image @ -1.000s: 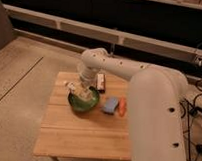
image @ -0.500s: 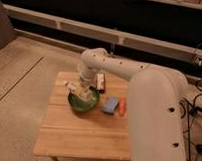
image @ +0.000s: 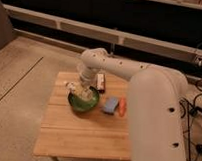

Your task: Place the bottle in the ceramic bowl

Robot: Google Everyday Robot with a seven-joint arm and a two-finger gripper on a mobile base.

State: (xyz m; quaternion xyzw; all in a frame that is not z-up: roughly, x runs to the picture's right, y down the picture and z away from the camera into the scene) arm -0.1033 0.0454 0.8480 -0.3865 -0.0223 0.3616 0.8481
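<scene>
The dark green ceramic bowl (image: 74,103) sits on the wooden table (image: 82,134), left of the middle. My gripper (image: 84,92) hangs from the white arm and reaches down into the bowl from behind. A pale whitish shape at the gripper, inside the bowl, looks like the bottle (image: 82,96). The gripper hides most of it, so I cannot tell whether it is held or resting in the bowl.
A translucent pale cup (image: 70,86) stands at the bowl's far left rim. A small dark red-and-white box (image: 101,81) lies behind the bowl. A blue sponge (image: 111,104) and an orange object (image: 122,107) lie to its right. The arm's bulky white body (image: 153,117) covers the table's right side.
</scene>
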